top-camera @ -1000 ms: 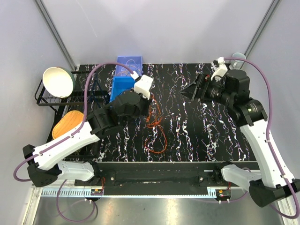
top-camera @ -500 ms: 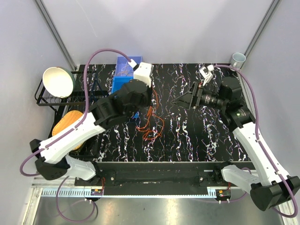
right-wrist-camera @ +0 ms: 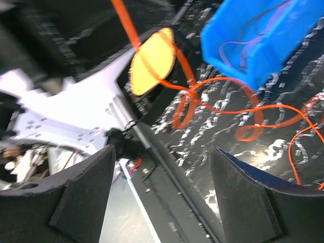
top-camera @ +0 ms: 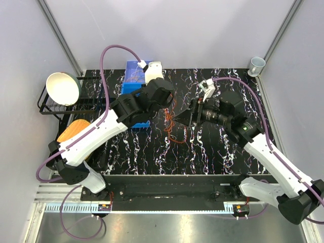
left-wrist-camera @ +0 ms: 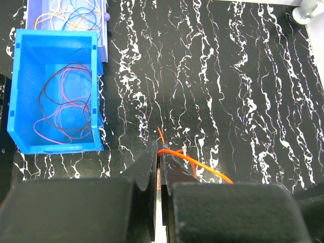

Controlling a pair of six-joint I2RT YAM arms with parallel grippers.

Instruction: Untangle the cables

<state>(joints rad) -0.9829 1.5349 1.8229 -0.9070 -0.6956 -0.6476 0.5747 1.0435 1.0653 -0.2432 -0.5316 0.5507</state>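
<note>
A bunch of thin orange and red cables hangs and lies in loose loops at the middle of the black marble table. My left gripper is above the bunch and shut on an orange cable. In the left wrist view its jaws are closed with the cable coming out to the right. My right gripper is open, points left and sits just right of the bunch. In the right wrist view the orange loops hang ahead of its spread jaws, which hold nothing.
A blue bin holds brown and purple wires. A lavender tray behind it holds yellow, blue and orange wires. A white bowl sits on a black rack. A yellow-orange object lies at the left, a cup at the back right.
My left gripper has moved slightly to the back, pulling the orange bunch with it. My right arm has swung left and down toward the bunch.
</note>
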